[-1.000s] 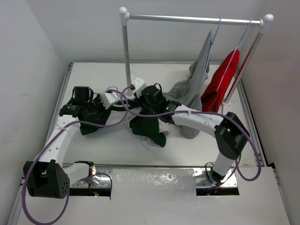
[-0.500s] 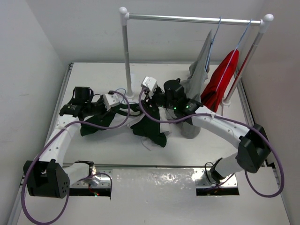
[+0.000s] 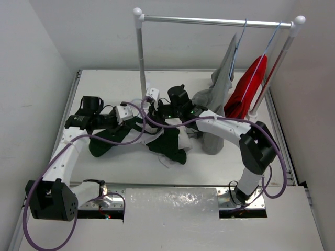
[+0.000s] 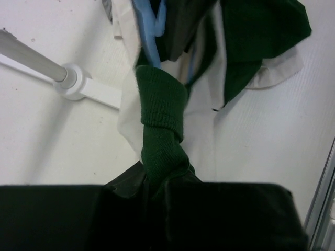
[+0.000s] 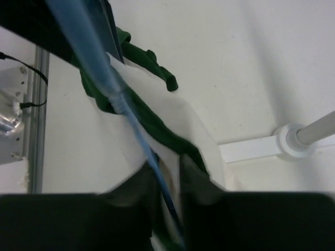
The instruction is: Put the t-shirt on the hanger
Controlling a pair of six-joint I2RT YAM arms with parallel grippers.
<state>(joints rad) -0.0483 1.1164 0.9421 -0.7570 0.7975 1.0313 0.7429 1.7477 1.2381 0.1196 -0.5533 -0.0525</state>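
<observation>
The t-shirt (image 3: 170,145), dark green with white panels, lies bunched on the table between the two grippers; one green part (image 3: 102,144) hangs under the left arm. My left gripper (image 3: 137,121) is shut on a ribbed green edge of the t-shirt (image 4: 159,120). The light-blue hanger (image 4: 148,32) pokes into the cloth just beyond it. My right gripper (image 3: 157,115) is closing on the hanger's thin blue bar (image 5: 107,78), which runs between its fingers (image 5: 196,183) over green and white cloth (image 5: 157,130). In the top view the hanger is mostly hidden.
A white rail stand (image 3: 141,52) rises behind the grippers; its foot shows in the left wrist view (image 4: 73,81) and the right wrist view (image 5: 293,140). A grey garment (image 3: 222,83) and a red garment (image 3: 247,91) hang at the right, beside the right forearm. Walls close both sides.
The right wrist swung right half a second ago and has come back left toward the left gripper. The left gripper has edged right, still gripping the shirt.
</observation>
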